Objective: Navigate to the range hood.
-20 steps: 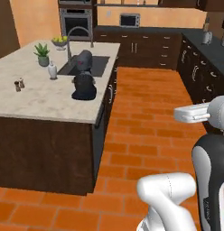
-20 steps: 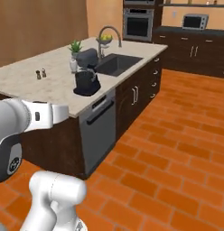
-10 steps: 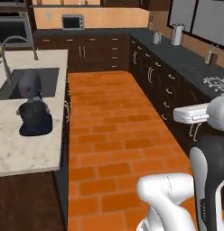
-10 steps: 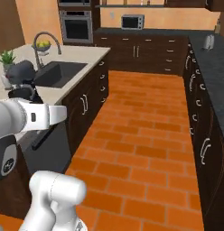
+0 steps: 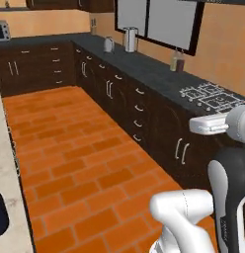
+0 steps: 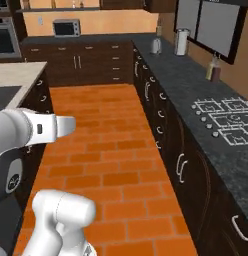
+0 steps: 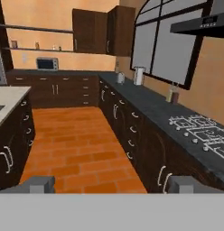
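Whole view has swung round since half a second ago: the island with the sink has slid off to the left, and now the long dark desk [image 5: 159, 79] along the right wall runs through the frame, so that's the base turning, not the things moving. Range hood [image 7: 200, 23] sits up at the top right of the hand view, a dark flat slab sticking out from the orange wall, with its little display on the front edge. Right under it, on the desk, is the gas cooktop [image 7: 200, 128], also showing at the near right in the right base view [image 6: 227, 119]. Black-framed window [image 7: 165, 43] is just left of the hood, with a bottle [image 7: 173, 94] and a kettle [image 7: 138, 76] on the desk below it. Microwave [image 7: 47, 63] is way off on the far wall. Brick floor [image 6: 106, 150] runs between the island and the desk. Tool [image 7: 111, 185] has its tips wide apart at the bottom of the hand view, gripping nothing.
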